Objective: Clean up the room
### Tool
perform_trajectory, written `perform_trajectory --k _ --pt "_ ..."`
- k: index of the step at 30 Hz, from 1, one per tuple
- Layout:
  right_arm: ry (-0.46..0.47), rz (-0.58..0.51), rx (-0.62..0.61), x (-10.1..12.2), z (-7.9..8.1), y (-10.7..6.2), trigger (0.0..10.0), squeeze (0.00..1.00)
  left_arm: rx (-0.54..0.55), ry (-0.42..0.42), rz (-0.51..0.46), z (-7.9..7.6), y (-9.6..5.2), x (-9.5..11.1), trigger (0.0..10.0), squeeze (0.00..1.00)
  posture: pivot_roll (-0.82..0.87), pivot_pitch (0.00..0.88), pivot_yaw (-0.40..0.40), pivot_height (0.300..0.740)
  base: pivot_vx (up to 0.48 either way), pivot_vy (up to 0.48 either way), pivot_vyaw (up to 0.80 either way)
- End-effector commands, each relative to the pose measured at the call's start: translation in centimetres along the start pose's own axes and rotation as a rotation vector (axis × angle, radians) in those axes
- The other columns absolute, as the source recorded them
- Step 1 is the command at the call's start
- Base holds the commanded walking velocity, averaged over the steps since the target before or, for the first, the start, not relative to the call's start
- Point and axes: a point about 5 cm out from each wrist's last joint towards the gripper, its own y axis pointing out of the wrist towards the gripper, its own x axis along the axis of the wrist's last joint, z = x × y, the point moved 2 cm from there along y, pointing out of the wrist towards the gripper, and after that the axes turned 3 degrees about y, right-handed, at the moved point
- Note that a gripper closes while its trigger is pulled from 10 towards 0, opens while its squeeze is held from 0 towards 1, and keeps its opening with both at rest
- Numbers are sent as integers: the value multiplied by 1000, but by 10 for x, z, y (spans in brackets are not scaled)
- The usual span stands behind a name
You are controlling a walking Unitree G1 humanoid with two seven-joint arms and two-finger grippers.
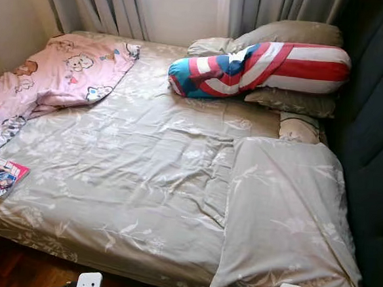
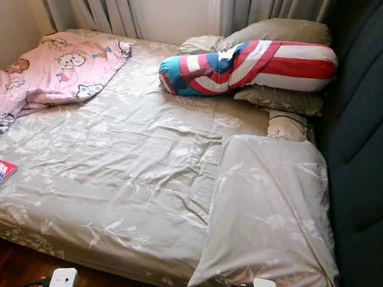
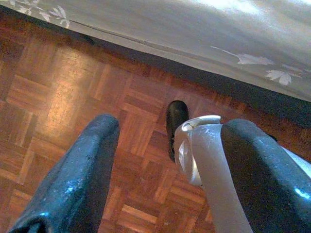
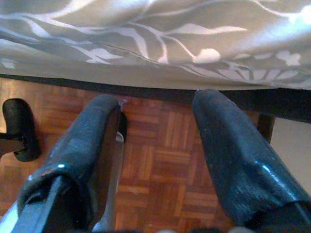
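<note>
A bed with a crumpled grey-beige leaf-print sheet [image 1: 130,172] stands before me. A pink cartoon blanket [image 1: 58,75] lies bunched at its far left corner. A colourful magazine [image 1: 0,175] rests at the bed's left edge. A red, white and blue bolster [image 1: 262,66] lies across grey pillows [image 1: 284,33] at the far right. A large grey pillow [image 1: 285,216] lies at the near right. Both arms hang low at the bed's front edge. My left gripper [image 3: 165,170] and my right gripper [image 4: 158,150] are open over the parquet floor [image 3: 58,97], holding nothing.
A dark padded headboard [image 1: 376,130] runs along the right side. Grey curtains [image 1: 103,2] hang behind the bed, and a wall closes the left. A small beige cushion [image 1: 299,128] sits between the pillows. Part of my own silver leg [image 3: 194,155] shows between the left fingers.
</note>
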Motion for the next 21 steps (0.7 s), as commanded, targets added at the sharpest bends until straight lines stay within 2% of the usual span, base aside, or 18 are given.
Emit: perform_trajectory --k 1,3,5,12,14,20,21 --pt "5 17 4 -5 1 -1 10000 0 11 -16 29 3 -2 -9 10000 0 -4 106 -8 740 0 240 0" --pt "5 16 5 -5 1 -1 10000 0 11 -18 29 3 -2 -9 10000 0 -4 104 -8 740 0 242 0" --pt "4 16 5 -5 1 -1 10000 0 11 -19 30 3 -2 -9 10000 0 -4 104 -8 740 0 -345 0" --pt "-1 23 7 -6 1 -1 10000 0 13 -22 30 3 -2 -10 10000 0 -3 107 -10 740 0 361 0" --pt "-3 26 8 -7 1 -1 10000 0 13 -23 30 3 -2 -10 10000 0 -3 107 -11 740 0 -394 0" --pt "-1 32 7 -8 1 -1 10000 0 13 -23 33 3 -2 -10 10000 0 -4 109 -10 740 0 0 0" --pt "-2 33 7 -8 1 -1 10000 0 14 -24 33 3 -2 -10 10000 0 -3 110 -10 740 0 480 0"
